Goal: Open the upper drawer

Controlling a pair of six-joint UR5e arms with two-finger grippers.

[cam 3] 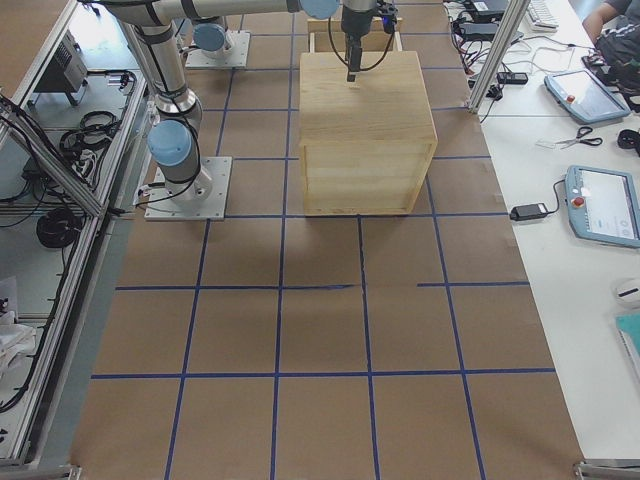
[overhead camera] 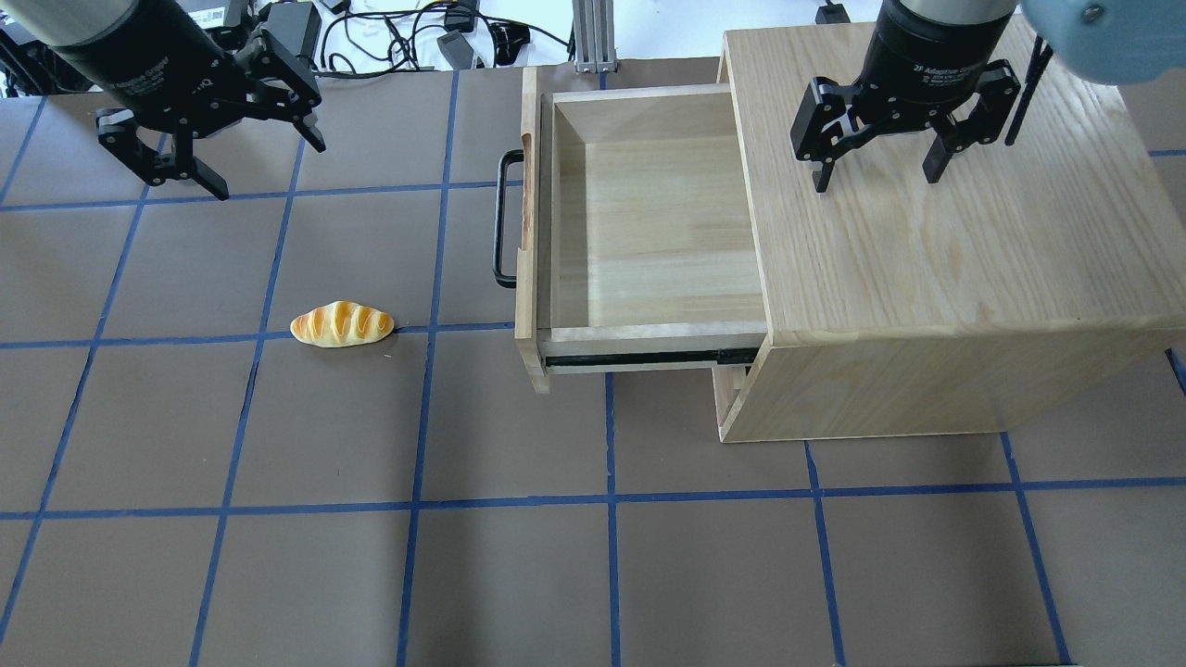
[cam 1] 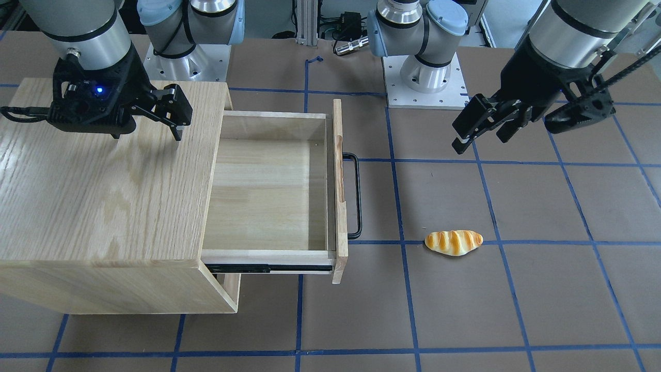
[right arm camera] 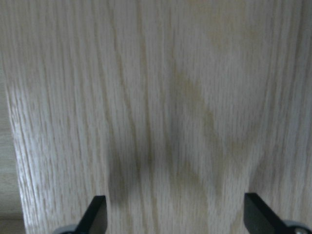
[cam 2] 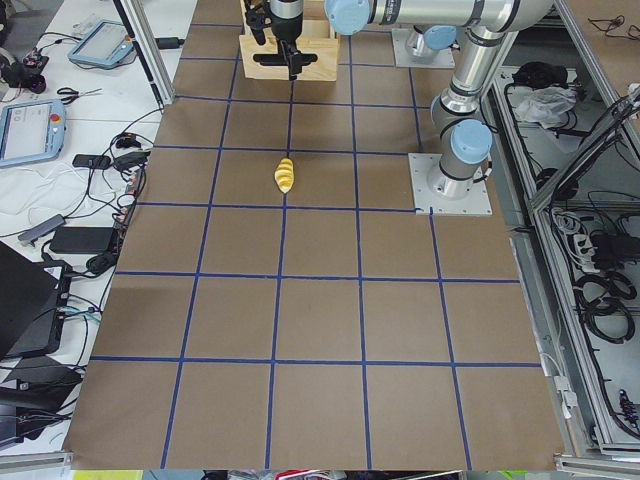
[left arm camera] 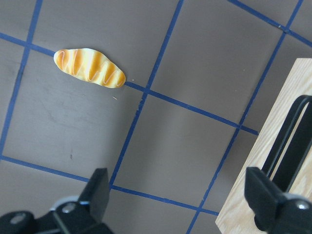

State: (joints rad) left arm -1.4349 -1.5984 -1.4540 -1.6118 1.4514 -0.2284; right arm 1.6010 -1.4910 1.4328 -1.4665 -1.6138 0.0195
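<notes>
The upper drawer (overhead camera: pixel 649 213) is pulled far out of the light oak cabinet (overhead camera: pixel 927 259). Its pale wood inside is bare, as the front-facing view (cam 1: pixel 268 186) also shows. Its black bar handle (overhead camera: pixel 503 218) points away from the cabinet. My left gripper (overhead camera: pixel 269 169) is open and empty, raised over the table well away from the handle. Its wrist view (left arm camera: pixel 178 195) shows the handle (left arm camera: pixel 292 141) at the right edge. My right gripper (overhead camera: pixel 876 181) is open and empty just above the cabinet's top (right arm camera: pixel 170 97).
A toy bread roll (overhead camera: pixel 342 324) lies on the brown table by a blue tape line, some way out from the drawer front. Both arm bases (cam 1: pixel 423 77) stand at the table's robot side. The lower front panel (cam 1: pixel 232 289) sits closed under the drawer.
</notes>
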